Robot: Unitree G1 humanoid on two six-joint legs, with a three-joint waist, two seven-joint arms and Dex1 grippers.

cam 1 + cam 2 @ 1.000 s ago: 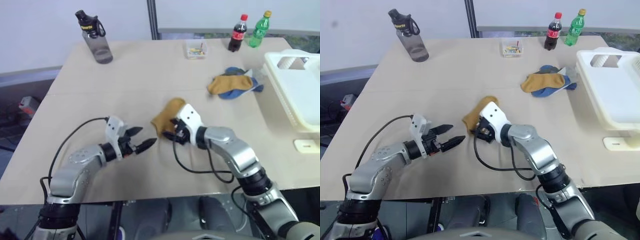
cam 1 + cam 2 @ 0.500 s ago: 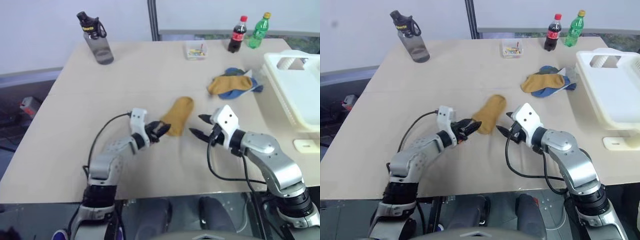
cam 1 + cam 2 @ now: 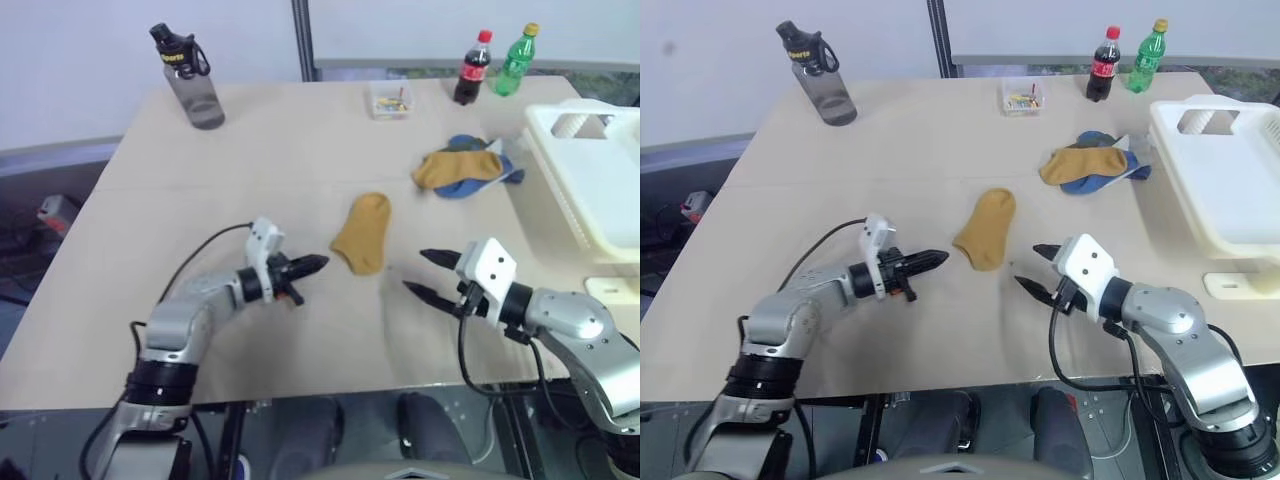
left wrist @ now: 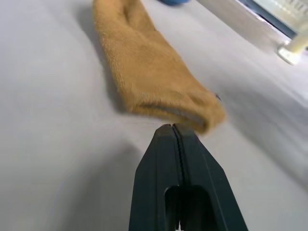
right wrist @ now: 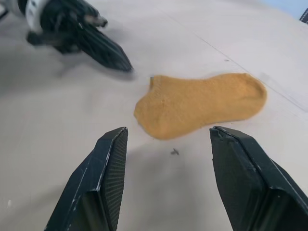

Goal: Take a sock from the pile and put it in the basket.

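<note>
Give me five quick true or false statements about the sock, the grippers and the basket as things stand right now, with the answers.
1. The mustard sock lies flat on the table. True.
2. The left gripper is clamped on the sock. False: its fingers are shut on nothing, tips just short of the sock's edge.
3. The right gripper is open and empty. True.
4. The sock is inside the white basket. False: it lies on the table, apart from the basket.
5. The pile sits between the lone sock and the basket. True.
</note>
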